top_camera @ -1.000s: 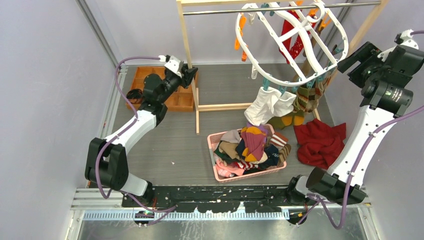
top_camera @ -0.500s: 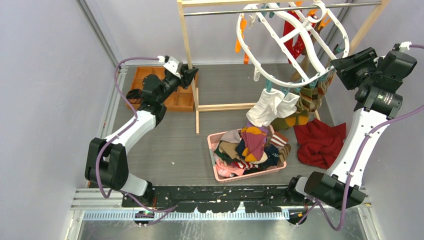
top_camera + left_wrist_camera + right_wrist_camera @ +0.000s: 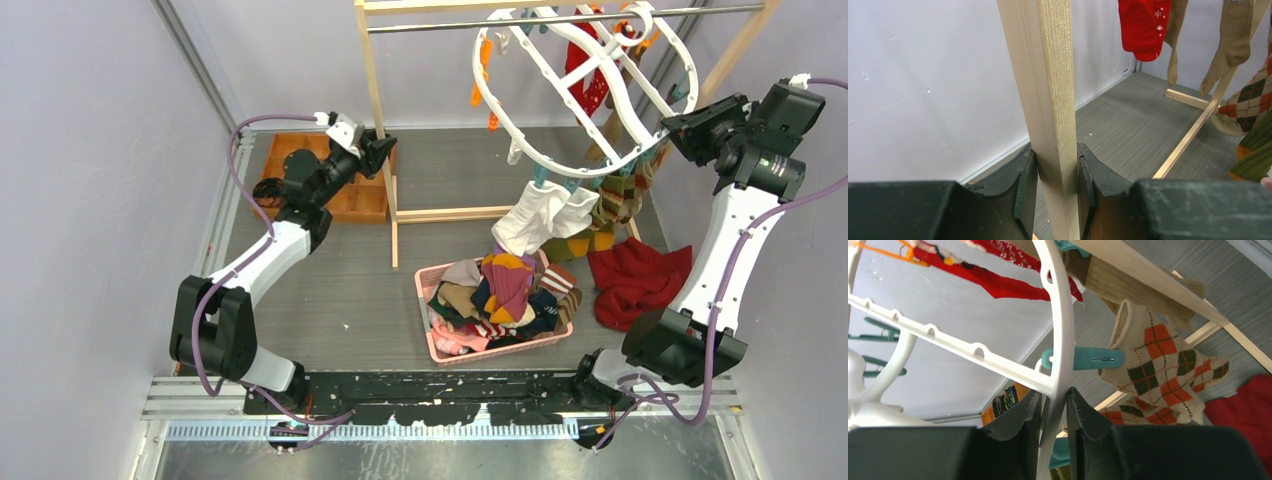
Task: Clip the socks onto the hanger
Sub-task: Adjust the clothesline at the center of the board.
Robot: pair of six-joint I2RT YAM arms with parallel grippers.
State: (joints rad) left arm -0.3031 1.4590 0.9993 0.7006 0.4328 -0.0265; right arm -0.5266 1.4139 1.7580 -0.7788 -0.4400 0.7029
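Left fingers: clamped on wooden post. Right fingers: pinching hanger rim, hung on rail. Socks: heaped in pink basket, desk centre; several clipped.

R arm swung in from right side, wrist now lower and closer to hanger. My R gripper was wide and clear of ring 1 s ago; jaws have since narrowed and now pinch ring's right rim from both sides. Arm's lower link leans further right. Hanger tilted a touch, clipped socks shifted w/ it.
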